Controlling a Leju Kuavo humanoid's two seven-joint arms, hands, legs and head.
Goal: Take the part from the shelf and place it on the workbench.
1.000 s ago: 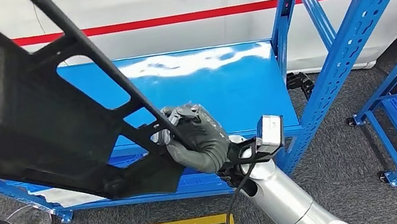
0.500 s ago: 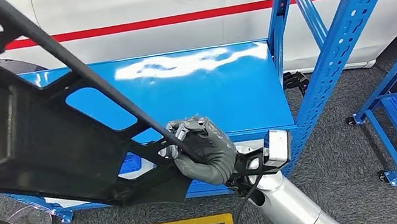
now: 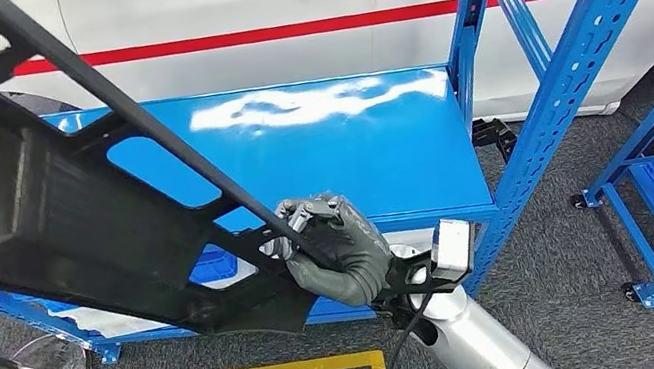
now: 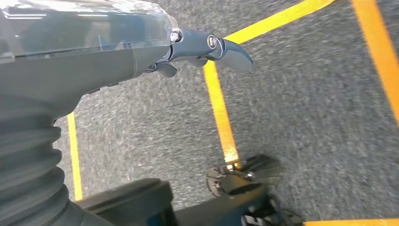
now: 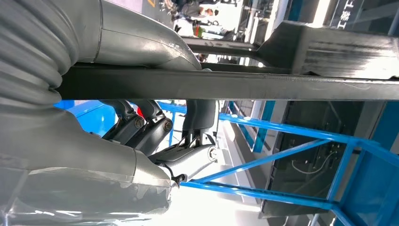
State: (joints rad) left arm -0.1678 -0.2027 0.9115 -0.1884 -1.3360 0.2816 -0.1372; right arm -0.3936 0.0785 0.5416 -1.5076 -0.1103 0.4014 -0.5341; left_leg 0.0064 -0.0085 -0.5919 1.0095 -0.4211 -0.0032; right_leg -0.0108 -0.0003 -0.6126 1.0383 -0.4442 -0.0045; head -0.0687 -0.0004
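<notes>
The big black part (image 3: 56, 222) hangs tilted in the air in front of the blue shelf (image 3: 346, 140), at the left. The right hand (image 3: 334, 249) reaches up from below, fingers wrapped tight around its thin bar. The left hand (image 4: 141, 52) hangs over the floor, fingers apart, holding nothing.

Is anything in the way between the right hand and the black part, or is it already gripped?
Nothing is between them: the right hand already grips the black part by a thin bar, holding it in front of the blue shelf. No workbench is identifiable, so that path cannot be judged.
</notes>
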